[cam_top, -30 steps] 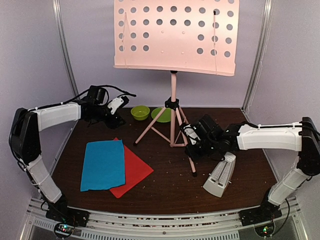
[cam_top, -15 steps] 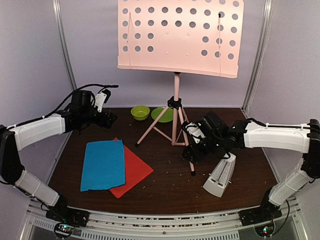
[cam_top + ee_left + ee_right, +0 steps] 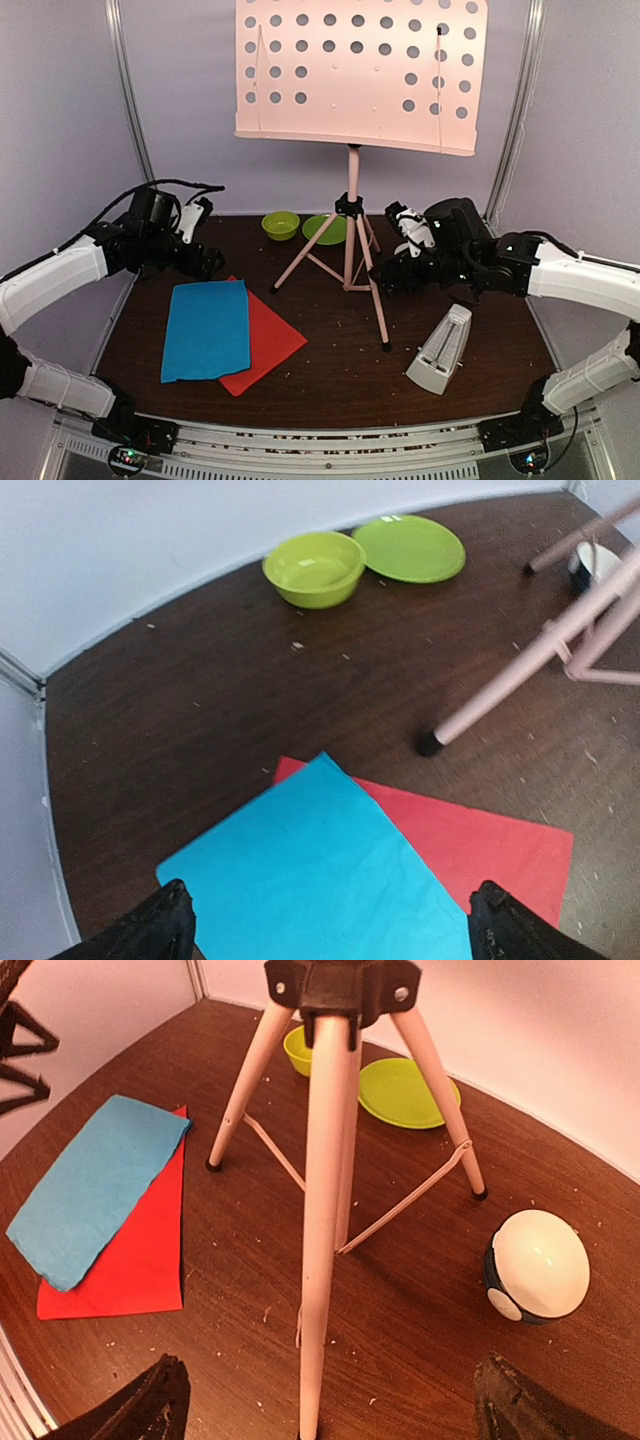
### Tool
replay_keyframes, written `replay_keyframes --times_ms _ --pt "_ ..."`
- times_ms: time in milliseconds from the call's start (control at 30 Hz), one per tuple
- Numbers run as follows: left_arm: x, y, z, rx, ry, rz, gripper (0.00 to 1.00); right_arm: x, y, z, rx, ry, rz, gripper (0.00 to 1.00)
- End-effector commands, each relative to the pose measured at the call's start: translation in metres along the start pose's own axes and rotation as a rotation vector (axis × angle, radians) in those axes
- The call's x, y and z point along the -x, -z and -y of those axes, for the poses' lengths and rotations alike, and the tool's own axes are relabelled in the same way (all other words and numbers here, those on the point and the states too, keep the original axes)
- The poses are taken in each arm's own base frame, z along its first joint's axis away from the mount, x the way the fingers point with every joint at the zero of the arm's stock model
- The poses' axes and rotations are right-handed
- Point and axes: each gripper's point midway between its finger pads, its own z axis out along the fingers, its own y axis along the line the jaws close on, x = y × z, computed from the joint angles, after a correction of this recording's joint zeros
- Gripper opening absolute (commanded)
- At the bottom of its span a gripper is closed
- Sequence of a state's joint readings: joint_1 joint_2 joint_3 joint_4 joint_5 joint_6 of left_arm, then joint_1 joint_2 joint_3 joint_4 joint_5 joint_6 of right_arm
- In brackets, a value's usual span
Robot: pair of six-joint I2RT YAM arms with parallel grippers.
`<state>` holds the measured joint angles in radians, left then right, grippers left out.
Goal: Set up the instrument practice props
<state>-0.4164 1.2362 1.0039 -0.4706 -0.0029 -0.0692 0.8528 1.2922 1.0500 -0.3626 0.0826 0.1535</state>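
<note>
Two loose pages, one blue sheet [image 3: 205, 328] overlapping one red sheet [image 3: 268, 345], lie flat on the desk [image 3: 330, 385] left of the single upright music stand [image 3: 350, 70], with one metronome [image 3: 440, 350] to its right, so seemingly only the stand is set up and the pages await loading, while left fingers [image 3: 160, 930] and right fingers [image 3: 150, 1400] gape empty.
</note>
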Motion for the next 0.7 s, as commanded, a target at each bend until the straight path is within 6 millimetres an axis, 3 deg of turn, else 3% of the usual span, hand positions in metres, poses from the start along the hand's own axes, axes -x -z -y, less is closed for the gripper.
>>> replay_keyframes --times_ms 0,200,333,433,667 --pt "-0.054 0.011 0.043 -0.062 -0.097 -0.178 0.98 0.014 0.012 0.015 -0.059 -0.091 0.125 1.00" --pt "-0.090 0.028 0.086 -0.206 -0.079 -0.264 0.98 0.014 0.020 0.001 0.041 -0.055 0.132 1.00" --pt "-0.105 0.039 0.103 -0.256 -0.048 -0.270 0.98 0.013 0.017 -0.002 0.052 -0.063 0.109 1.00" --pt "-0.113 0.041 0.118 -0.270 -0.073 -0.311 0.98 0.010 0.019 -0.016 0.136 -0.055 0.099 1.00" --pt "-0.140 0.032 0.138 -0.206 -0.188 -0.501 0.78 0.007 0.019 -0.044 0.297 -0.054 0.097 1.00"
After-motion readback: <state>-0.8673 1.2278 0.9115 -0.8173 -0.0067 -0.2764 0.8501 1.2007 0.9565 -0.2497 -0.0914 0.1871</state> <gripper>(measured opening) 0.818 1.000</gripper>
